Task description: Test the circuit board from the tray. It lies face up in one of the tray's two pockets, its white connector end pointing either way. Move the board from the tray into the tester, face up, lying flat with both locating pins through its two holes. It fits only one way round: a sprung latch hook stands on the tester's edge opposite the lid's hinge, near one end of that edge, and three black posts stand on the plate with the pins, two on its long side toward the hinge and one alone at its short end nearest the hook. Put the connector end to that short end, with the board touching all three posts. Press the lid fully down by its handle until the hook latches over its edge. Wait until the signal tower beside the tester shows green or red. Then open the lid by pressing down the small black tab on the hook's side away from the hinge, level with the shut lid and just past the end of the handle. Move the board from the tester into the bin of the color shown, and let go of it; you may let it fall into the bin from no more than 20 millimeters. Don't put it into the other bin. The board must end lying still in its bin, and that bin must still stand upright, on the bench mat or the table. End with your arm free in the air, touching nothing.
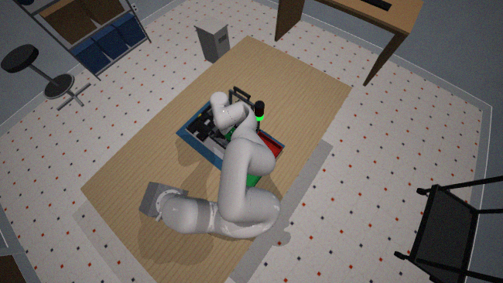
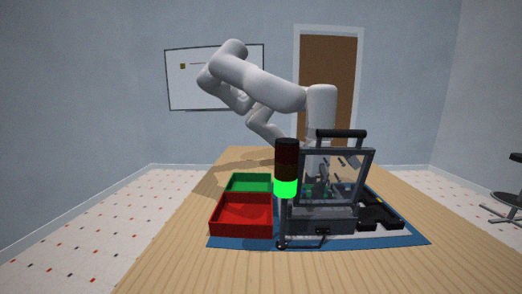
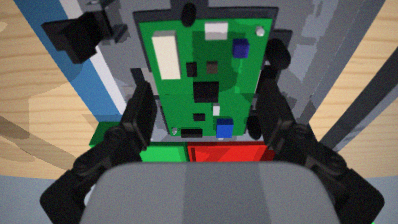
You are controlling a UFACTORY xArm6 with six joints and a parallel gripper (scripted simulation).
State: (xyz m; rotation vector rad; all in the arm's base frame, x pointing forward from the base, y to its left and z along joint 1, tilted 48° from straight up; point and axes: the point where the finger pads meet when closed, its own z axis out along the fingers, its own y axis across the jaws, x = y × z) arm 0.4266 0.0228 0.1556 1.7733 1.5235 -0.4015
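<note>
Broad wooden table (image 2: 361,273), straight plank grain, pale tan. Laid on it, a flat blue bench mat (image 2: 405,241), rectangular, matte.

Bulky arm (image 1: 244,170), smooth light-grey rounded links, folded over the mat and reaching down into the tester (image 2: 321,222). Dark grey boxy base there, hard-edged; lid (image 2: 363,177) standing upright, a grey frame round a clear pane, black bar handle (image 2: 341,133) along its top edge.

Two shallow square bins just beside the tester: red bin (image 2: 241,217) nearer the exterior camera, green bin (image 2: 249,182) behind it, touching wall to wall, both upright on the mat.

Black tray (image 2: 377,218) on the tester's other side, low and blocky.

Signal tower (image 2: 286,173), a stacked cylinder on a thin post, dark upper bands, bottom band glowing green.

Circuit board (image 3: 210,75) lying flat and face up on the tester's grey plate: glossy green rectangle, black chips, two blue blocks, long cream-white connector (image 3: 166,55) near one end. Silver pin heads showing at two opposite corners.

Gripper (image 3: 207,115) spread almost fully wide, nothing held. Black slab-shaped fingers straddling the board's long edges, one each side, close beside them; contact not clear from the wrist view.
</note>
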